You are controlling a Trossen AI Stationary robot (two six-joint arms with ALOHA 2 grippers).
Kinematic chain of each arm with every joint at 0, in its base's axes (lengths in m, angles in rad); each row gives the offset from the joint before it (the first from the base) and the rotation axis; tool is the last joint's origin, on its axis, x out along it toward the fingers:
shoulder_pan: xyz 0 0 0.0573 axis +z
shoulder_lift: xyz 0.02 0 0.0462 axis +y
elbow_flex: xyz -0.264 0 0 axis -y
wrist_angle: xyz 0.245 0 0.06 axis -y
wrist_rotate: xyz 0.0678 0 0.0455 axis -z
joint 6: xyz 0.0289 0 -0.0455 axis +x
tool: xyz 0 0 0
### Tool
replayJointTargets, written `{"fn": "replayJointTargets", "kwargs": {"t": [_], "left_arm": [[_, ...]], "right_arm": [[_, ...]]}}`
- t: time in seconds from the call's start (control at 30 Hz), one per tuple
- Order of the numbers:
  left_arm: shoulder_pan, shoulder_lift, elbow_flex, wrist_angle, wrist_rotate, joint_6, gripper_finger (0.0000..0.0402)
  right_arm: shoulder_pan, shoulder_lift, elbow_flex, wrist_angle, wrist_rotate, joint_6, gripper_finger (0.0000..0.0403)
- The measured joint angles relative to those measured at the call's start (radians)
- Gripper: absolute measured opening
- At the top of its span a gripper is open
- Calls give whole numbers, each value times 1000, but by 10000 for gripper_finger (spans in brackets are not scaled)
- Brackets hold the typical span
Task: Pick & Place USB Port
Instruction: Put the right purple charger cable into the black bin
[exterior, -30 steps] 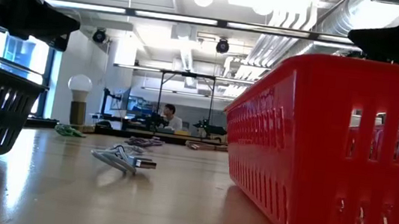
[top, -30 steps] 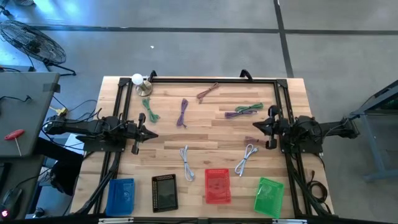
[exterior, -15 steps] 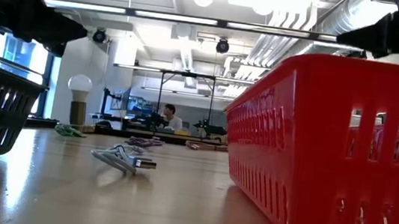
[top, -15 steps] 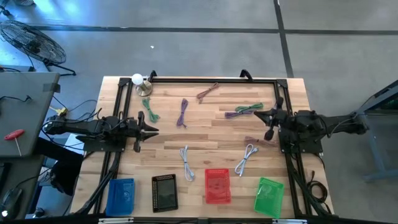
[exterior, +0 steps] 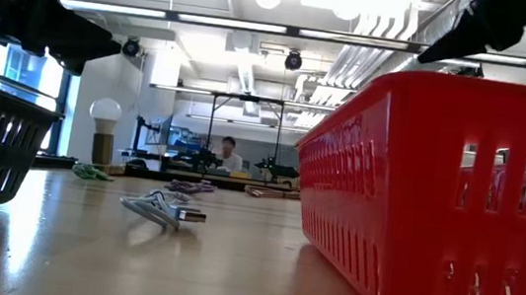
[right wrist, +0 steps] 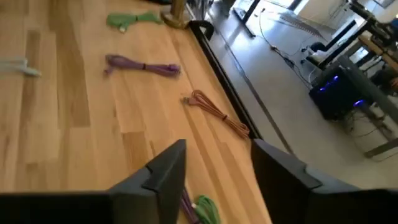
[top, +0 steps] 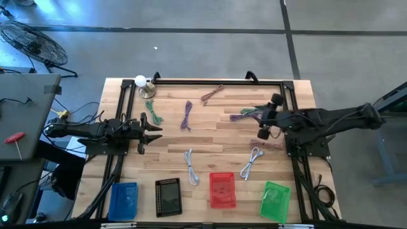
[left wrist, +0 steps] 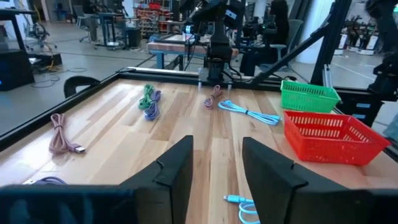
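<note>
Two dark arms reach over a wooden desk (top: 210,127) strewn with coiled USB cables. The right end effector (top: 265,124) hangs in the right-centre of the overhead frame, just beside the green-and-purple cable bundle (top: 249,113) — the likeliest pick, judging by where the arm points. Its fingers stand apart and hold nothing; the wrist view shows bare wood between them and a green coil (right wrist: 206,208) at the bottom edge. The left end effector (top: 151,128), at left-centre, is likewise spread and empty, well clear of the green cable (top: 153,115) above it in frame and the purple one (top: 186,116) to the right.

The main risk lies in the bundle itself: the green and purple cords lie tangled, so a closing grip could take both, or drag the second along and drop it short. A descent off to one side might pinch only a loose loop, which looks apt to slip free on the lift. A pinkish cable (top: 274,145) lies partly under the arm, where a sweep could snag it.

Four baskets wait along the bottom of the overhead frame — blue (top: 123,200), black (top: 168,196), red (top: 222,189), green (top: 275,200) — and nothing shown says which takes this cable; a wrong bin is possible. Two pale cables (top: 191,163) (top: 251,160) lie between the arms and the baskets.
</note>
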Motion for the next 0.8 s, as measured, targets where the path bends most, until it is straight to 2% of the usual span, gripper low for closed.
{"fn": "replayJointTargets", "kwargs": {"t": [0.17,0.27,0.47,0.57,0.63,0.8], "left_arm": [[0,0,0,0,-1,1,136],[0,0,0,0,-1,-3,136],[0,0,1,1,-1,-5,136],[0,0,1,0,-1,-5,136],[0,0,1,0,1,-5,136],[0,0,1,0,-5,-5,136]], "right_arm": [[-70,142,111,-44,-48,-85,210],[-141,213,185,-92,-115,-108,213],[-306,331,331,-256,-303,-85,213],[-382,381,378,-333,-436,-78,213],[-421,406,387,-344,-529,-76,213],[-476,463,357,-318,-658,-159,212]]}}
